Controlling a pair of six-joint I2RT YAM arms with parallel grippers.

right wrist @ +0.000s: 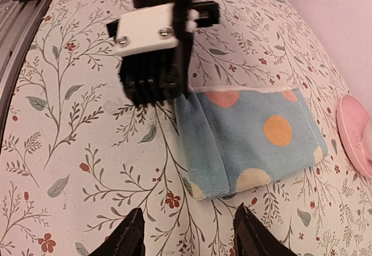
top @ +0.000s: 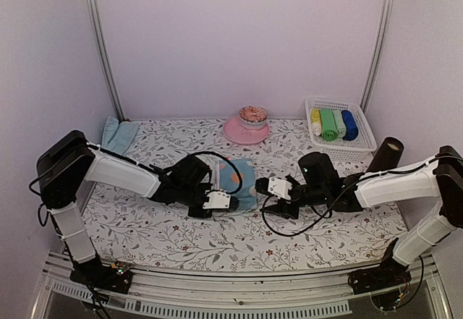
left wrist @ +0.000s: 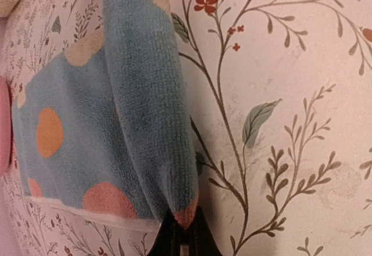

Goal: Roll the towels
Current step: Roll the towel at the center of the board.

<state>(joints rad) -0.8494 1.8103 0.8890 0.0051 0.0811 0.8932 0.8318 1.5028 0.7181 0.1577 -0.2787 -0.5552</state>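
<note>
While the left gripper (top: 228, 202) is pinching the near left corner of a spotted towel (top: 239, 176), its jaws closed tight on the cloth, the right gripper (top: 269, 189) is hanging just off the towel's right side. Its fingers (right wrist: 131, 235) are standing apart with nothing between them. The towel, pale blue with orange, pink and cream dots, is lying at the middle of the flowered table (top: 181, 239). Its near edge is turned over into one thick fold (left wrist: 151, 111), and the rest is lying flat. The left wrist view is showing the end of that fold gathered to a point between the dark fingertips. The right wrist view is showing the other end lying free on the table. Beyond the towel a pink plate (top: 242, 132) is sitting near the back wall with a small round dish (top: 253, 114) on it. A white basket (top: 362, 142) at the far right is holding rolled towels (top: 333, 124) in yellow, green and blue, side by side. More flat towels (top: 118, 134), pale teal, are resting at the far left.
</note>
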